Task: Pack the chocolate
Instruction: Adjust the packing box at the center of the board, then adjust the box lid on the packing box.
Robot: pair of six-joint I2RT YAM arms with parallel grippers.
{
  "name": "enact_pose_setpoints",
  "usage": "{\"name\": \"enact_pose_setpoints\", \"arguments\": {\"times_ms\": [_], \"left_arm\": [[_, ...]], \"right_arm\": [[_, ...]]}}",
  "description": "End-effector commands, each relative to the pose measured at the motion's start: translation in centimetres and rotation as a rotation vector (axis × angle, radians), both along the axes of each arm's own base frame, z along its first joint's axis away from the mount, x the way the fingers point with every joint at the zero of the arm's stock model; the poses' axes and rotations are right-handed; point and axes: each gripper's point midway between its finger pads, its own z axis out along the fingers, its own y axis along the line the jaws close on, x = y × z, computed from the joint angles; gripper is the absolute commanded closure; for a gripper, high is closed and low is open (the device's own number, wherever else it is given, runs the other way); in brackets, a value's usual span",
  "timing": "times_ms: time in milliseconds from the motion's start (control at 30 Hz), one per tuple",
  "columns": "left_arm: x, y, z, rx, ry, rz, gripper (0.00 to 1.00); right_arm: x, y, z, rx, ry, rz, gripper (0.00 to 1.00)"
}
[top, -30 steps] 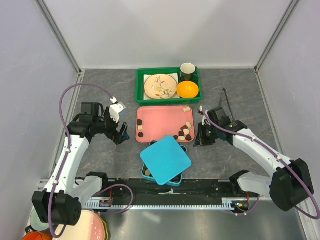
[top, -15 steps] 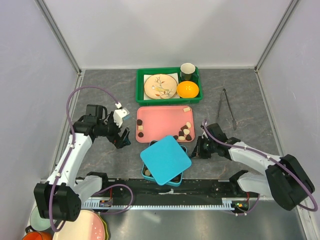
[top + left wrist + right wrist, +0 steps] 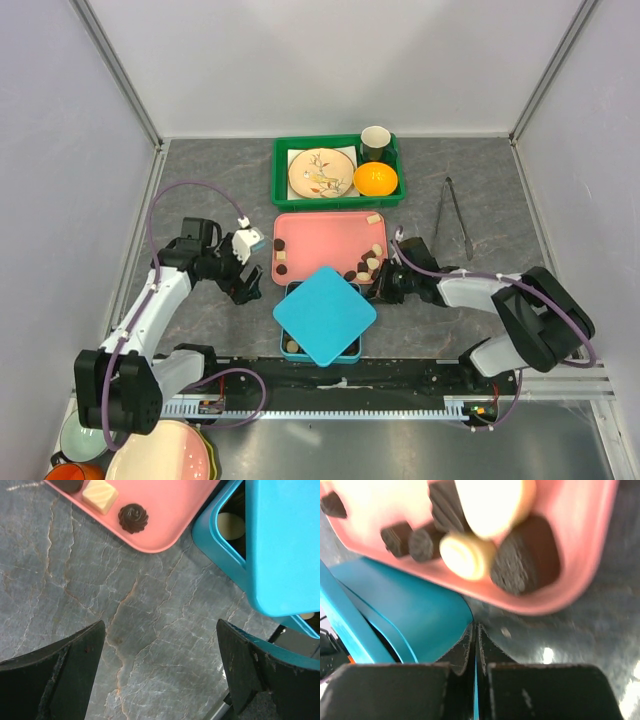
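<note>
While the left gripper (image 3: 245,283) hangs with its fingers spread wide over bare grey worktop toward the left edge, holding nothing, the right gripper (image 3: 474,635) is shut on nothing, its tips low against the outside of the teal box (image 3: 220,555) at its corner nearest the pink tray (image 3: 320,235). The box sits midway along the near edge of the worktop, with its teal lid (image 3: 325,315) lying skewed across the top so that the corners stay uncovered. The chocolates (image 3: 368,267) are mostly on the tray in the middle of the worktop: a dark-and-cream cluster crowds its near-right corner, a few lie along its left side, and one rests by its far-right corner. A couple more show inside the box through the gaps. A green crate (image 3: 281,175) at the middle of the far edge holds a patterned plate (image 3: 322,172), an orange (image 3: 375,179) and a dark cup (image 3: 375,142). Metal tongs (image 3: 455,215) lie toward the right edge.
</note>
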Motion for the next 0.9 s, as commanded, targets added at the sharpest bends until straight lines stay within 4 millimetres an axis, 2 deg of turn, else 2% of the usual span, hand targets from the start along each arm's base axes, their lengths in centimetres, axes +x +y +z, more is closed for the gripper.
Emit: {"name": "enact_pose_setpoints", "arguments": {"times_ms": [0, 67, 100, 133, 200, 233, 300, 367, 467, 500, 567, 733, 867], "left_arm": [[1.0, 0.3, 0.0, 0.031, -0.079, -0.037, 0.01], [0.9, 0.3, -0.3, 0.032, -0.08, -0.038, 0.01], [0.9, 0.3, -0.3, 0.034, -0.086, -0.037, 0.01], [0.9, 0.4, -0.3, 0.035, -0.086, -0.036, 0.01], [0.9, 0.4, -0.5, 0.039, -0.085, -0.034, 0.01], [1.1, 0.4, -0.5, 0.039, -0.097, -0.032, 0.01], [1.3, 0.5, -0.5, 0.039, -0.103, -0.02, 0.01], [1.9, 0.5, -0.3, 0.031, -0.118, 0.008, 0.01], [3.4, 0.7, 0.0, 0.031, -0.149, 0.071, 0.01], [3.8, 0.9, -0.2, 0.039, -0.142, 0.089, 0.01], [4.2, 0.7, 0.1, 0.031, -0.136, 0.102, 0.01], [3.4, -0.6, -0.5, 0.041, -0.122, 0.06, 0.01], [2.7, -1.7, -1.2, 0.062, -0.114, 0.035, 0.01]], "right_arm": [[3.1, 0.3, 1.2, -0.018, -0.092, -0.027, 1.0], [4.0, -1.2, 1.5, -0.068, -0.103, -0.054, 1.0], [5.2, -2.2, 2.3, -0.113, -0.168, -0.07, 1.0], [4.6, -4.1, 1.7, -0.186, -0.122, -0.089, 1.0], [5.4, -5.9, 3.2, -0.265, -0.174, -0.116, 1.0], [4.8, -7.6, 2.8, -0.354, -0.161, -0.116, 1.0], [4.6, -8.3, 4.1, -0.379, -0.191, -0.117, 1.0], [3.1, -9.2, 3.8, -0.419, -0.166, -0.104, 1.0], [1.1, -8.9, 4.2, -0.42, -0.172, -0.06, 1.0], [0.3, -8.1, 4.7, -0.407, -0.19, -0.026, 1.0], [-1.3, -7.7, 4.3, -0.41, -0.164, 0.005, 1.0], [-4.4, -5.1, 5.0, -0.359, -0.174, 0.098, 1.0], [-5.4, -4.5, 5.2, -0.357, -0.164, 0.123, 1.0]]}}
